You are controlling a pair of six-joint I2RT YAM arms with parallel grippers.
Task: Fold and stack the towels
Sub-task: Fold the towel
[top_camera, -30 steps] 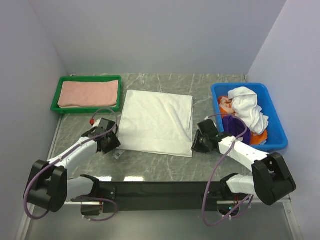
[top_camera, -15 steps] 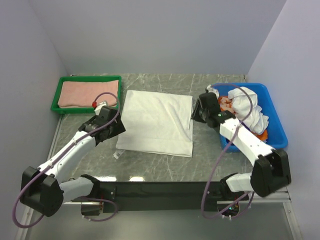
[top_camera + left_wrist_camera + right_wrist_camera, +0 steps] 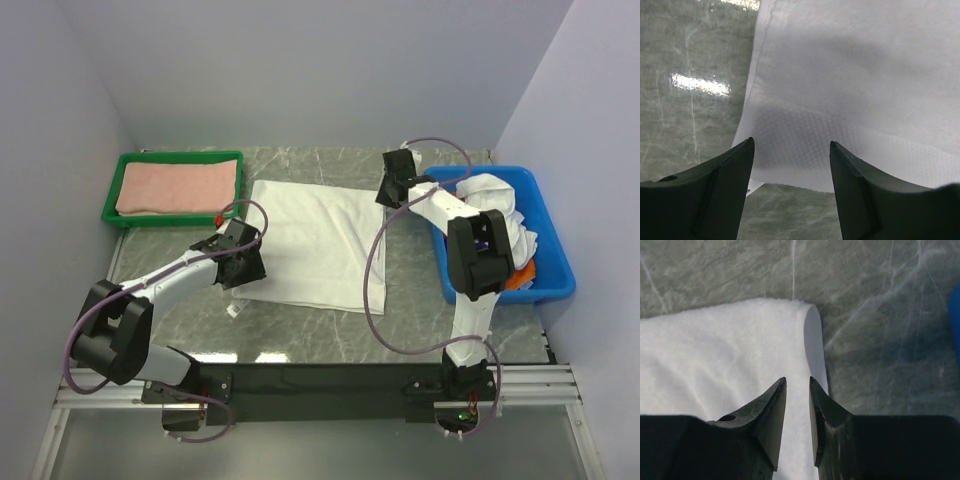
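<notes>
Limp, light white towel (image 3: 318, 240): I'd pinch its 1 o'clock corner; right gripper (image 3: 797, 382) barely parted, left gripper (image 3: 790, 150) wide, both empty.

Top cam sits high, looking down on whole table (image 3: 300, 335); both wrist cams close over opposite corners of white towel (image 3: 320, 240), shared with top.

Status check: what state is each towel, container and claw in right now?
white towel: spread flat on the table, ungripped.
salmon-pink towel: folded, lying in the green tray.
heaped towels: white, purple and orange, crumpled in the blue bin.
left claw: open, above the white towel's near left corner.
right claw: barely open, empty, above its far right corner.
</notes>
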